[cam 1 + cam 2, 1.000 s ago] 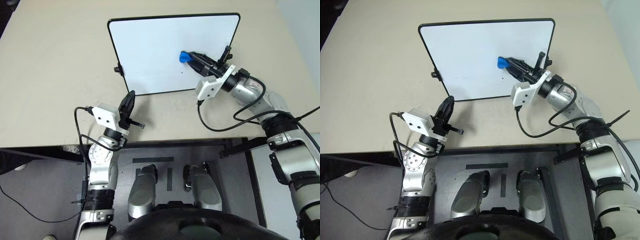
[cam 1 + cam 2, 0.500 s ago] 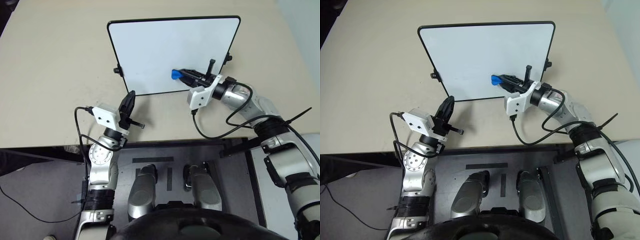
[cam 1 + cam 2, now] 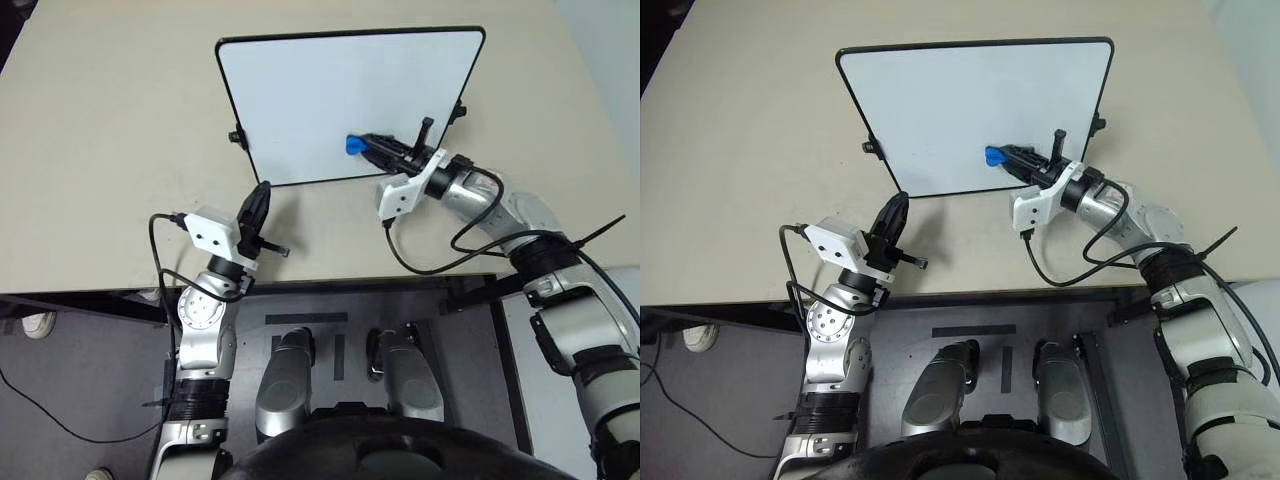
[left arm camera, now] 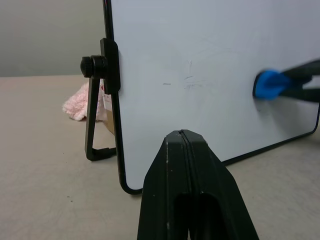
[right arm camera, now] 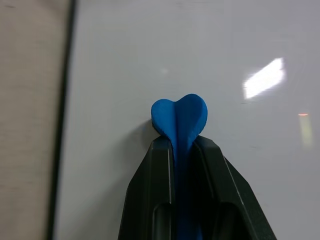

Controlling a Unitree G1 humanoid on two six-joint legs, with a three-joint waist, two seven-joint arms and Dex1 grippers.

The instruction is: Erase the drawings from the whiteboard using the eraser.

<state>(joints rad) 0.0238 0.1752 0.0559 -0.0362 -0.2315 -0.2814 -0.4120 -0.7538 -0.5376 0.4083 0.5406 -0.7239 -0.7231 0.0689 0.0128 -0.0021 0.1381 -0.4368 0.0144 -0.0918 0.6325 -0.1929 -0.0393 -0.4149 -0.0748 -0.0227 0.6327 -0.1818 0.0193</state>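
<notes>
Right wrist view shows my right pincer (image 5: 179,142) clamped narrow on the eraser (image 5: 179,116), whose blue tip sticks out past the fingers and sits against the whiteboard (image 3: 320,90), low on its right half. From the head, the board stands at the far middle of the table (image 3: 100,150), its near edge just beyond my left pincer (image 3: 257,203), which hangs with its fingers pressed together on nothing. I judge I am in the wiping step: the tip looks to be on the surface, though I cannot be sure of contact. I see no clear blue loop now; the left wrist view shows only faint grey marks (image 4: 189,80) near the middle of the board. Next I should take the eraser off the board and let it go on the table in front of it, steadily enough not to tip the board on its stand.
</notes>
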